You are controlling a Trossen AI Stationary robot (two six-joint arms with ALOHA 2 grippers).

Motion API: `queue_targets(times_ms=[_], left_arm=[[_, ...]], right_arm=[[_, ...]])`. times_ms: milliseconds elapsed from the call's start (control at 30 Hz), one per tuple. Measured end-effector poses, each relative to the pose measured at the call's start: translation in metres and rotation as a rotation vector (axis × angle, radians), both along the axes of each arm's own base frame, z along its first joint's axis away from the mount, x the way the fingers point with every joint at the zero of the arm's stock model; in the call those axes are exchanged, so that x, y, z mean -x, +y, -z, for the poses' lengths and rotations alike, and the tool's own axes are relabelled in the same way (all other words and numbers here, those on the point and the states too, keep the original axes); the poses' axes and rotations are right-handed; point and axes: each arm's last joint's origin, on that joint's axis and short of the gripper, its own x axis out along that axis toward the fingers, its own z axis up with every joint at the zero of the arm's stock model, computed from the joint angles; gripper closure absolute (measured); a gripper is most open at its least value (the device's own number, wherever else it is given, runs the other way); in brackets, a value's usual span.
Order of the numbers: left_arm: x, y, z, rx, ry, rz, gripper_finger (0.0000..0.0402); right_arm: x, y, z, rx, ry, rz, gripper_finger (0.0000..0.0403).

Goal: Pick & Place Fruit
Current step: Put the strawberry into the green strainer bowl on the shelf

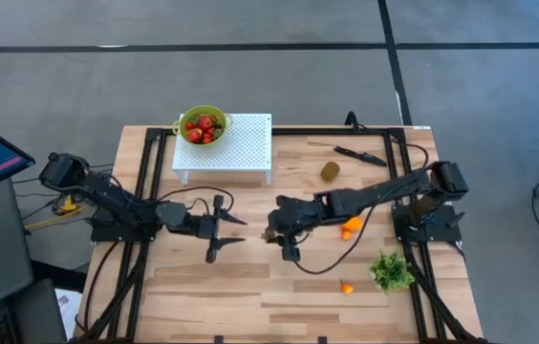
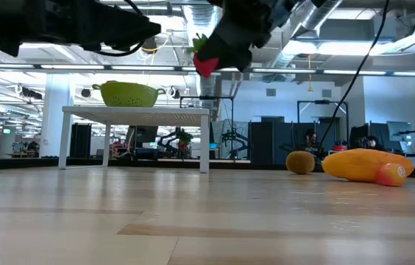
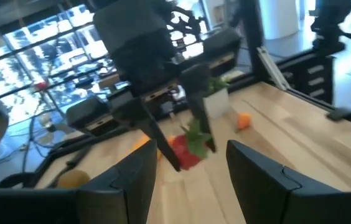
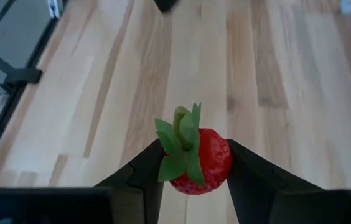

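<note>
Between the two dark fingers of the right gripper [image 4: 194,165] sits a red strawberry [image 4: 208,162], pinched from both sides, its green leafy cap turned toward the wrist camera and its rounded red body pointing away toward the tabletop. From table height the berry hangs well above the wood, red tip down and leaves up, so its long axis runs roughly vertical. From above, this gripper hovers over the middle of the table [image 1: 250,277], reaching in from the right side. Facing it across a short gap is the left gripper [image 1: 220,228], its fingers spread apart and holding nothing; its wrist camera looks straight at the held strawberry.

Around the right arm lie an elongated orange fruit [image 2: 366,163] with a small reddish-orange piece [image 2: 391,174] touching it, a brownish kiwi [image 1: 330,171] farther back, another small orange piece [image 1: 346,287] near a green leafy bunch [image 1: 391,270], and a black knife [image 1: 360,154]. At the back edge stands a white perforated stand [image 1: 241,148], carrying a green colander [image 1: 203,125] that holds red fruit.

Light butcher-block wood forms the surface; beyond it opens a bright office space with ceiling lights.
</note>
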Motion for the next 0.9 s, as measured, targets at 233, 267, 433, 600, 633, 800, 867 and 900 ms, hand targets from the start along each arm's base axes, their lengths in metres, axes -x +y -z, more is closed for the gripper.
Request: queue_targets(times_ms=[233, 267, 433, 600, 633, 800, 867, 900], left_arm=[[-0.017, -0.005, -0.009, 0.01, -0.02, 0.005, 0.0215], [-0.021, -0.006, -0.007, 0.006, -0.007, 0.005, 0.0215], [-0.042, -0.013, 0.003, -0.008, 0.044, 0.031, 0.0215], [-0.056, -0.017, 0.001, -0.006, 0.04, 0.038, 0.0215], [-0.057, -0.017, 0.001, -0.006, 0.039, 0.038, 0.0215], [-0.058, -0.016, -0.003, 0.0, 0.017, 0.017, 0.0215], [-0.059, -0.014, -0.003, 0.009, 0.019, -0.002, 0.0215], [-0.059, -0.013, -0.003, 0.024, 0.02, -0.008, 0.0215]], right_arm=[[-0.004, -0.007, -0.005, 0.015, -0.046, -0.017, 0.0266], [-0.005, -0.008, -0.005, 0.016, -0.049, -0.016, 0.0266], [-0.005, -0.007, -0.006, 0.023, -0.065, -0.026, 0.0267], [-0.006, -0.006, -0.007, 0.032, -0.075, -0.038, 0.0267], [-0.006, -0.006, -0.007, 0.032, -0.076, -0.038, 0.0267], [-0.006, -0.006, -0.007, 0.032, -0.077, -0.038, 0.0267], [-0.006, -0.006, -0.007, 0.029, -0.078, -0.04, 0.0267], [-0.006, -0.006, -0.007, 0.025, -0.078, -0.044, 0.0267]])
